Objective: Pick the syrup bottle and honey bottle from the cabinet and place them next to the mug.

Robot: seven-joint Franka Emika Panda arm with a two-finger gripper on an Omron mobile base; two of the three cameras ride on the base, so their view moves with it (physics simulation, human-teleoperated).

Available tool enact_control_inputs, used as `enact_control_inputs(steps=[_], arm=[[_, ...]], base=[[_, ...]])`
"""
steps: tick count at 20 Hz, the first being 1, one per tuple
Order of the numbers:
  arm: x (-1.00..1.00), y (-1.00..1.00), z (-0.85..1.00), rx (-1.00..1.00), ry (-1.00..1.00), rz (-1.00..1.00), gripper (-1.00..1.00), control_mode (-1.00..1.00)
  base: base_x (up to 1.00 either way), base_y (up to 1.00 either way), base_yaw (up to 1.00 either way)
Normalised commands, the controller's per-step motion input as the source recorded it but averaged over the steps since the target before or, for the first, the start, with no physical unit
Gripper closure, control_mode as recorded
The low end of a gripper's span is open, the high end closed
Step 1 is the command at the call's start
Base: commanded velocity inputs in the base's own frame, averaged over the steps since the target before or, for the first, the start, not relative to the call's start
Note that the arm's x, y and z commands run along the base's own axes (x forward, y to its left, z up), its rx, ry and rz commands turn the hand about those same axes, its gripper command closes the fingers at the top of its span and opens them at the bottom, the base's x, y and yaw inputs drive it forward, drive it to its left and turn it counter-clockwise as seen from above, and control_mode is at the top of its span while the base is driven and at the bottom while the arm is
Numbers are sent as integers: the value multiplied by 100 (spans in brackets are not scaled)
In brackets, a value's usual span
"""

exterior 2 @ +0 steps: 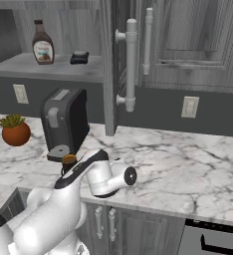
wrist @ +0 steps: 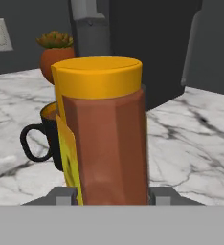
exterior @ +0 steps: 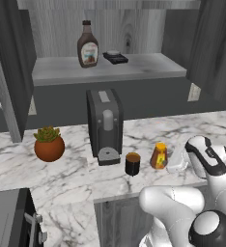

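One bottle down on the counter, one up in the cabinet.

Closed on the honey bottle [wrist: 102,134], the pincer [wrist: 106,196] holds it upright on the marble counter [exterior: 182,130], just beside the mug [exterior: 133,164], in front of the dark coffee machine [exterior: 105,125]. Up on the cabinet [exterior: 110,70] shelf, the syrup bottle [exterior: 88,45] stands upright near a small dark scale [exterior: 115,58]. A potted plant [exterior: 49,143] sits left of the machine.

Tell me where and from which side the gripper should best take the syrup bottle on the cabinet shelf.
Probably at the wide body of the syrup bottle, around its label, coming level from the open front of the cabinet. The bottle stands upright near the shelf's left part, its neck is narrow, and the small dark object lies apart on its right.
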Motion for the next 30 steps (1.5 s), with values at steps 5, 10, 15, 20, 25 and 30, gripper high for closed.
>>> enact_control_inputs(steps=[5, 10, 15, 20, 25, 30], arm=[[26, 2, 0, 0, 0, 3, 100, -100], [6, 8, -8, 0, 0, 3, 100, -100], [0, 7, -19, 0, 0, 3, 100, -100], [0, 6, -13, 0, 0, 2, 100, -100], [0, 5, -15, 0, 0, 0, 100, -100], [0, 0, -15, 0, 0, 0, 100, -100]], base=[[0, 0, 0], [0, 0, 0], [0, 0, 0], [0, 0, 0], [0, 0, 0], [0, 0, 0]])
